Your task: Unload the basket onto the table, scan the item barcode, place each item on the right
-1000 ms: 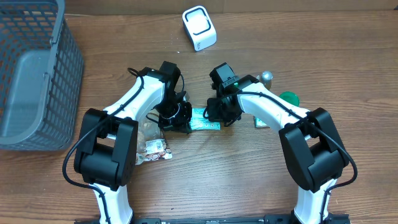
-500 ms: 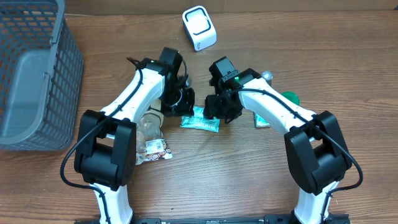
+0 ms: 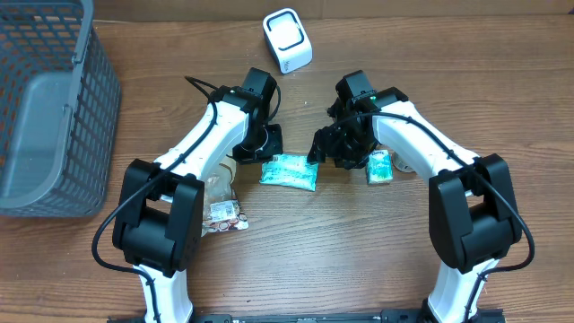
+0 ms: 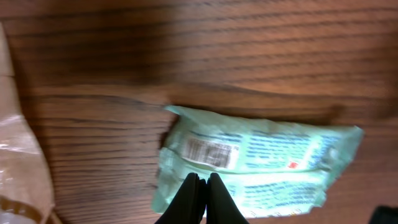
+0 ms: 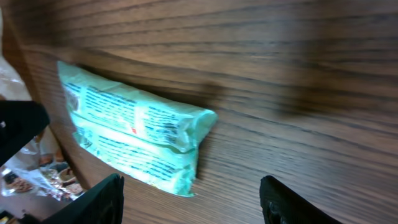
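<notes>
L pincer (image 4: 199, 186) pinches packet (image 4: 261, 162); R pincer (image 5: 191, 185) wide beside it; scanner (image 3: 287, 40) beyond, box (image 3: 380, 167) nearby

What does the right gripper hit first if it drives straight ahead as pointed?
Probably the end of the green packet, sitting in line with the open right gripper; depth unclear, so it may meet bare table beside it.
</notes>
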### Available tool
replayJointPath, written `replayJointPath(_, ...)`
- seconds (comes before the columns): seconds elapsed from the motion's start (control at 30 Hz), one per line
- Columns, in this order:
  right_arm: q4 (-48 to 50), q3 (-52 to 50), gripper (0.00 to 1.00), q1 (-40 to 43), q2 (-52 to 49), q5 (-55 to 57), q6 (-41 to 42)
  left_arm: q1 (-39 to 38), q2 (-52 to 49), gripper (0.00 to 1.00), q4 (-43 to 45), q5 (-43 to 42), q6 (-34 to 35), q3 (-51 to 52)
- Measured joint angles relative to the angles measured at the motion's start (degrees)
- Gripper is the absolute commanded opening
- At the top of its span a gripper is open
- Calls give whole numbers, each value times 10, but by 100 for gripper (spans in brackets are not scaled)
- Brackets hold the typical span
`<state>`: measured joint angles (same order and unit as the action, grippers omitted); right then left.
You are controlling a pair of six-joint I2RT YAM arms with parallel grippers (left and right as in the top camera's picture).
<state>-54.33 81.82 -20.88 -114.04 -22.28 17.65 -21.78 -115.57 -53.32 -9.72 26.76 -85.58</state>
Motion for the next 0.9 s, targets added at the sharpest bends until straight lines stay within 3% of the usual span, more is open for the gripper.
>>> replayJointPath(0.3, 67, -54, 66, -2, 0, -29, -4, 0, 0, 4, 6, 19, 4, 1)
replayJointPath(0.9, 78, -57, 66, -2, 0, -39, -5, 0, -1, 4, 101, 12, 7, 67)
